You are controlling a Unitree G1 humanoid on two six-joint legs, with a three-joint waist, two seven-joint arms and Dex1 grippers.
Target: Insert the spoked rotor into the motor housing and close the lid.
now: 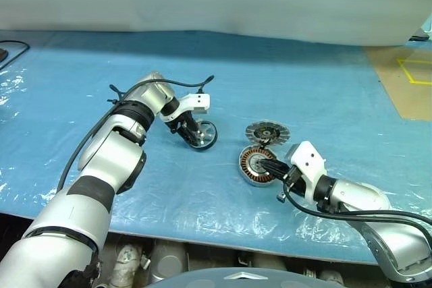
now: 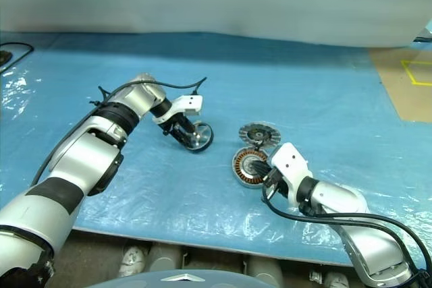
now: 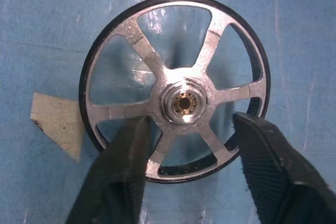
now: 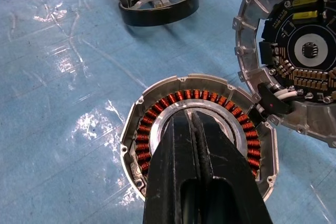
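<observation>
Both arms: glossy silver-grey shells, black bands at the joints. White wrist blocks just behind each gripper. Loose black cables loop along the forearms. Left gripper (image 1: 194, 133) and right gripper (image 1: 270, 168): two black fingers (image 3: 273, 171) each, inner faces finely ribbed.

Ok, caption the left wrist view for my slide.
Left gripper straddling the spoked rotor on the blue table cover, fingers above its spokes and rim.
</observation>
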